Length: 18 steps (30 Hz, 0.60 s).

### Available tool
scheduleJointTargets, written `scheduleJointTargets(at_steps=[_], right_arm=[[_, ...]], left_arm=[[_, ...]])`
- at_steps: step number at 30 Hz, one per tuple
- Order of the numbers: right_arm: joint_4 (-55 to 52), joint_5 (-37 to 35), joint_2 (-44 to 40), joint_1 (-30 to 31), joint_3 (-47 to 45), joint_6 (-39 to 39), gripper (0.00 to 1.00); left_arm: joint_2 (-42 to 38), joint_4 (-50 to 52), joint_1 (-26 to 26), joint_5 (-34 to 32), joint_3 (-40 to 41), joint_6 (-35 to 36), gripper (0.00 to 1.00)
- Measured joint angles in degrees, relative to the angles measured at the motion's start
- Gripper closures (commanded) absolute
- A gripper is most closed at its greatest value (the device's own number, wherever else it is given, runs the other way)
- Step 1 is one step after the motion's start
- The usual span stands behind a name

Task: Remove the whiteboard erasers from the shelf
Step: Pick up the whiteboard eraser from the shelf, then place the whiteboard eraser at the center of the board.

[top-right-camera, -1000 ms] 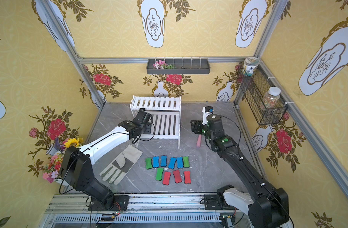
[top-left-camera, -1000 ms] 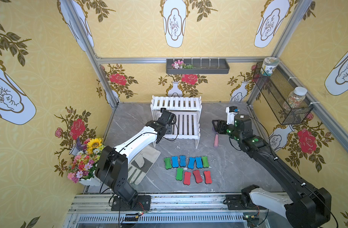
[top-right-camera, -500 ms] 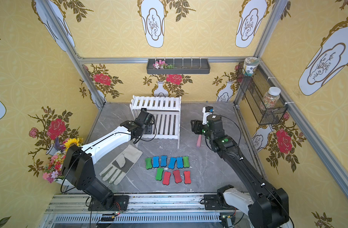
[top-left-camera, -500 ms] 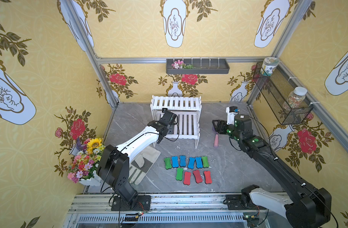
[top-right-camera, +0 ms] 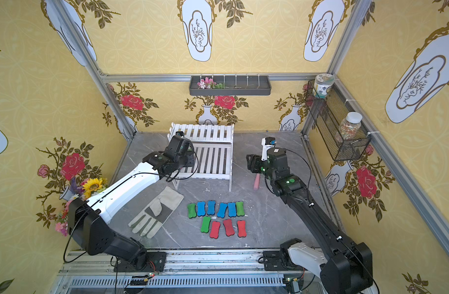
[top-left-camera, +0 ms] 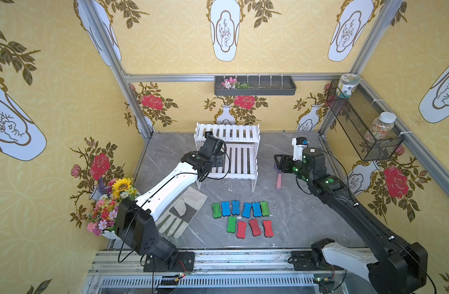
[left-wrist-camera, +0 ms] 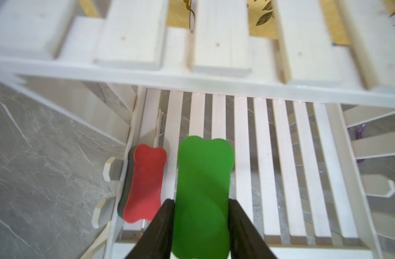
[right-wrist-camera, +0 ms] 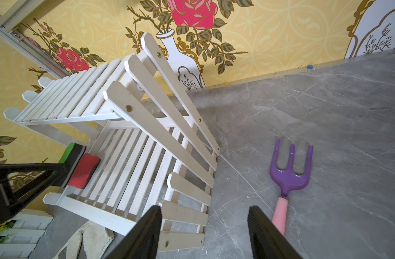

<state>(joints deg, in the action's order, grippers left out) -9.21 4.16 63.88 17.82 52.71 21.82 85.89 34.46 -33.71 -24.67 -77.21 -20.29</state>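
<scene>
The white two-tier shelf (top-left-camera: pixel 227 132) stands at the back of the table. My left gripper (left-wrist-camera: pixel 201 200) is shut on a green whiteboard eraser (left-wrist-camera: pixel 203 179), which looks lifted a little off the lower tier's slats. A red eraser (left-wrist-camera: pixel 145 183) lies beside it at that tier's end, also seen as the red eraser (right-wrist-camera: pixel 83 171) in the right wrist view. Several more erasers (top-left-camera: pixel 235 207) lie in two rows on the table in front. My right gripper (right-wrist-camera: pixel 204 209) hangs open and holds nothing, to the right of the shelf (right-wrist-camera: pixel 147 143).
A purple garden fork with a pink handle (top-left-camera: pixel 279 178) lies under my right arm. A grey glove (top-left-camera: pixel 182 211) rests by the left arm. Flowers (top-left-camera: pixel 111 203) sit at the left wall, a dark wall tray (top-left-camera: pixel 255 85) at the back, and a mesh basket (top-left-camera: pixel 363 127) on the right wall.
My left wrist has edged slightly at the shelf's left end. The right arm and the erasers on the table have not moved.
</scene>
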Motion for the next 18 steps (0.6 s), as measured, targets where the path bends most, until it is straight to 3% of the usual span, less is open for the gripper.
scheduleJointTargets(at_steps=[7,18], right_arm=[[0.15,0.04,-0.09,-0.2,-0.17,0.02,0.34],[0.22,0.37,-1.09,-0.39,-1.22,0.44,0.34]], left_arm=[[-8.5,3.52,-5.62,1.09,7.45,-6.8,0.57],[-16.17,18.03,-23.19,1.29,19.47,-27.17,0.58]])
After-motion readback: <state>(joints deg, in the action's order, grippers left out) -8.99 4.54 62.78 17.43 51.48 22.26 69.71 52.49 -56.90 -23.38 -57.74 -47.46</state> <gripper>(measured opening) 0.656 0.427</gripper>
